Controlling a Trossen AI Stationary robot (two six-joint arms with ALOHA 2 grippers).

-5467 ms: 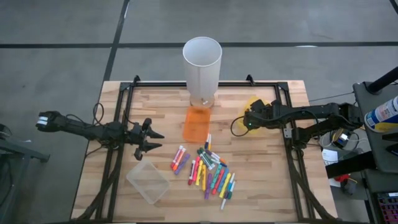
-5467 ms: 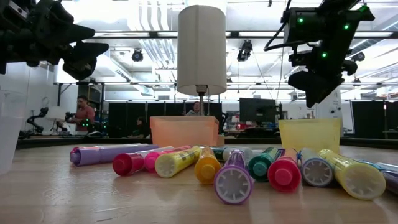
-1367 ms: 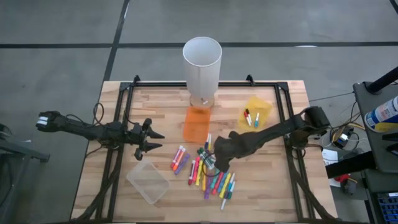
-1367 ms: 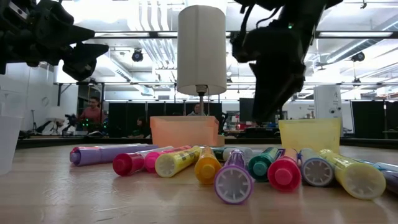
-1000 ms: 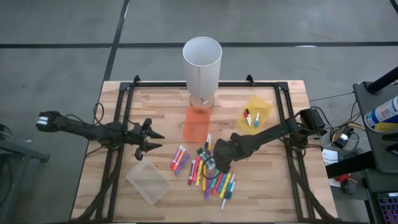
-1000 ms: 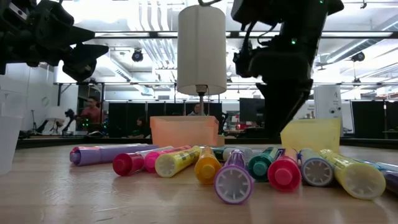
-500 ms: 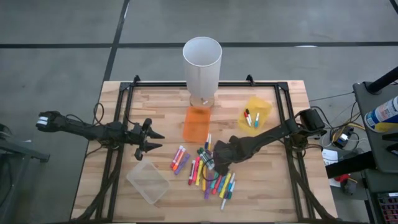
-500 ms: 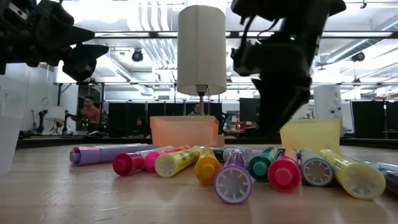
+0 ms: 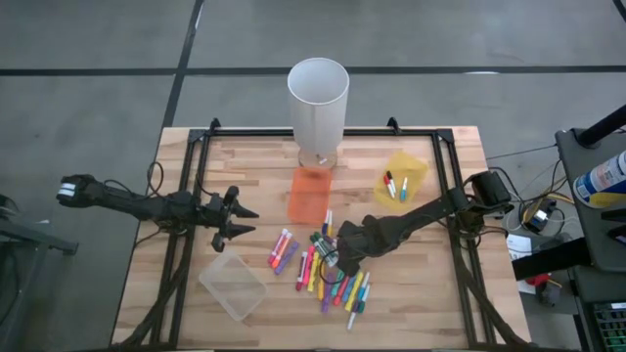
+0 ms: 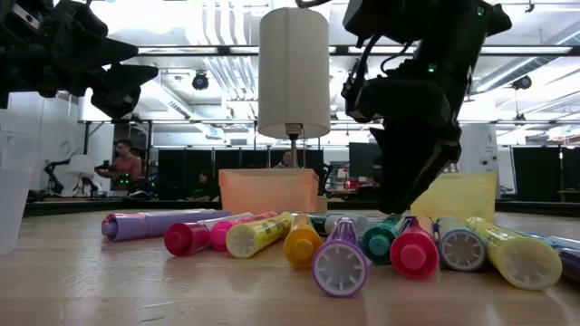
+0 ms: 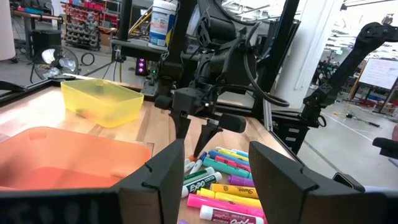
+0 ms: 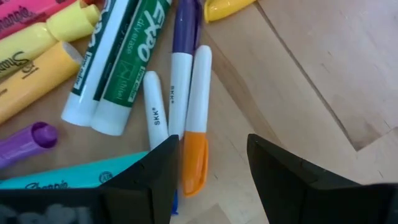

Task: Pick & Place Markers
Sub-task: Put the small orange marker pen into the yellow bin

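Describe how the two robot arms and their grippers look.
Both arms are dark, slim and jointed, with black cables looped alongside. The left gripper ends in two pointed black fingers. The right gripper has angular black fingers under a boxy wrist, with small green lights glowing on that arm in the low view.

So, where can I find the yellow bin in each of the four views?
High view: the yellow bin is at the table's right rear, to the right of the orange bin.
Low view: right of centre, to the right of the orange bin.
Left wrist view: just beyond the orange bin, farther away.
Right wrist view: not in it.
Shared landmark: the orange bin.
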